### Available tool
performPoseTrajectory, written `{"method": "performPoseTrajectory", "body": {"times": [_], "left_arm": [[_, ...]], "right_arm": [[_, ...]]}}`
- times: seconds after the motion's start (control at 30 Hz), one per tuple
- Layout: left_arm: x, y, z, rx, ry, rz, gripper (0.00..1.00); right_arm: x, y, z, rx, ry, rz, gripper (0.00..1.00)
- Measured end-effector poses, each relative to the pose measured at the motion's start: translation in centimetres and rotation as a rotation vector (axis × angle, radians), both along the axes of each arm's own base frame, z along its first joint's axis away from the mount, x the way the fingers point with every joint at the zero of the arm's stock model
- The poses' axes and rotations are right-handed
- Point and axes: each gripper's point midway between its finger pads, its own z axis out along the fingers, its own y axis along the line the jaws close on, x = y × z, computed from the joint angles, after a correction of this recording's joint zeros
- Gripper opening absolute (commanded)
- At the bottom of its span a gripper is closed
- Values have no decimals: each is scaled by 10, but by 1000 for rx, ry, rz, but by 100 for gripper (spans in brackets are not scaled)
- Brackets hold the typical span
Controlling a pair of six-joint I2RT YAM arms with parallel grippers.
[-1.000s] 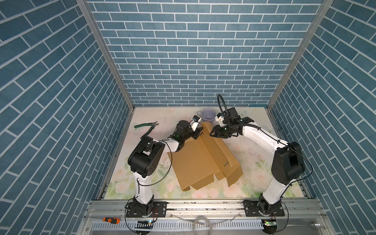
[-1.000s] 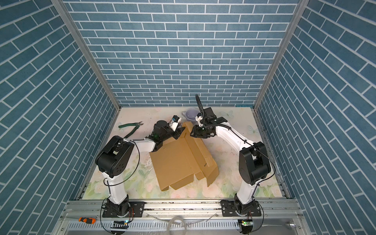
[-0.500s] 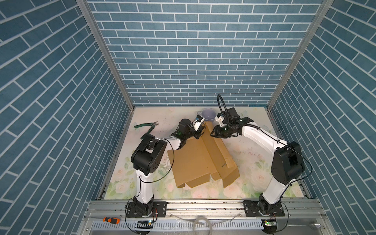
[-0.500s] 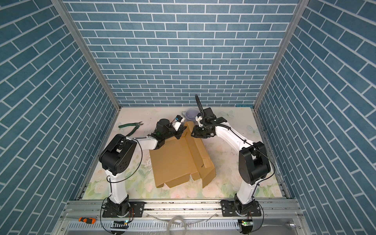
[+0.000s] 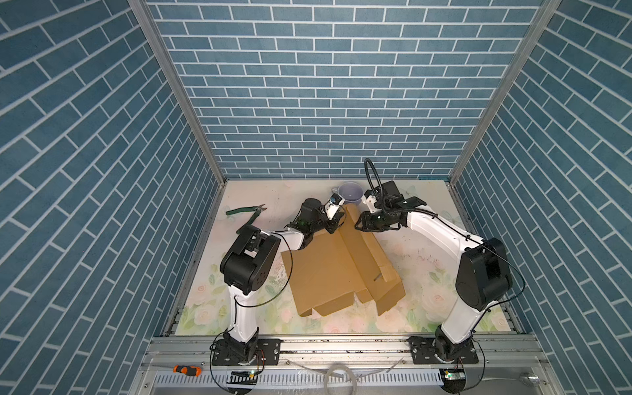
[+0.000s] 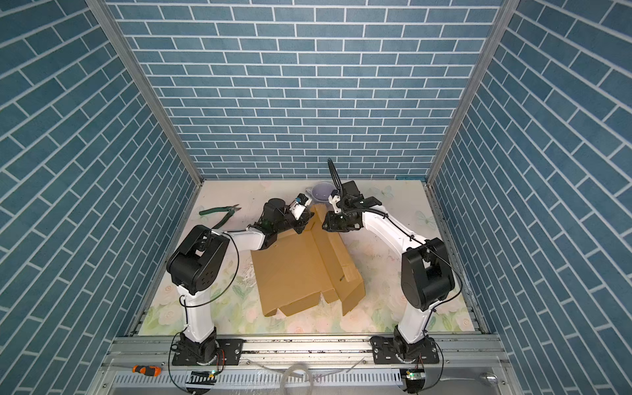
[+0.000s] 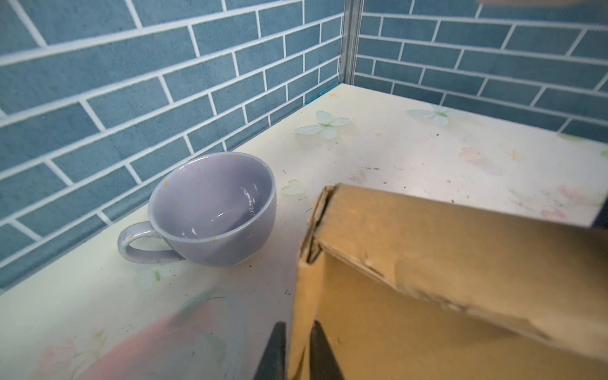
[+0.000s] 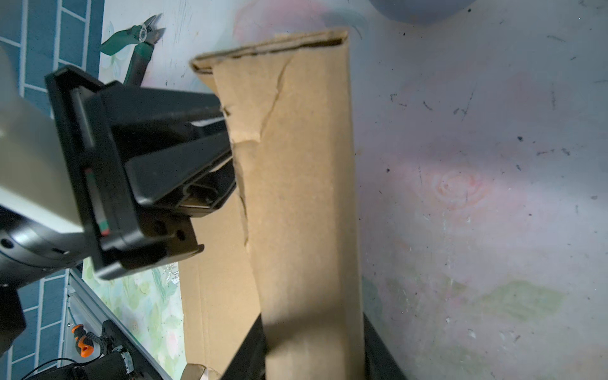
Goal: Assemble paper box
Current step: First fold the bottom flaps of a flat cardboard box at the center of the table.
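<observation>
Beside the cup, we are pinching the box with left claw and right claw (to hold its wall folded).

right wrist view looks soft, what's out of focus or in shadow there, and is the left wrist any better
Right wrist view: the paper box blurs and falls into shadow near the lens, the table has a purplish cast, the cup is a smear at the edge. Left wrist view: the cup is sharp with glints inside; the left gripper is dark and blurred.
</observation>
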Motion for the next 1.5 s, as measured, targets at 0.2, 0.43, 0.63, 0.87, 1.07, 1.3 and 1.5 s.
{"method": "performPoseTrajectory", "body": {"times": [0.2, 0.43, 0.63, 0.87, 1.07, 1.3, 1.5], "left_arm": [[6, -7, 0, 6, 35, -20, 27], [2, -7, -19, 24, 91, -37, 4], [1, -3, -17, 19, 53, -20, 0], [-7, 22, -6, -39, -36, 99, 0], [-12, 51, 2, -105, -152, 238, 0], [-19, 89, 0, -128, -227, 402, 0], [-26, 124, 0, -128, -265, 532, 0]], "right_arm": [[0, 1, -2, -1, 4, 2, 38], [0, 1, -2, -2, 6, 4, 39], [3, 0, 1, 0, -2, 0, 52], [-2, 8, 15, 51, 13, 31, 71], [-2, 17, 43, 124, 0, 63, 78], [-6, 10, 70, 163, -29, 61, 79], [-1, -32, 88, 63, -72, -126, 72]]}}
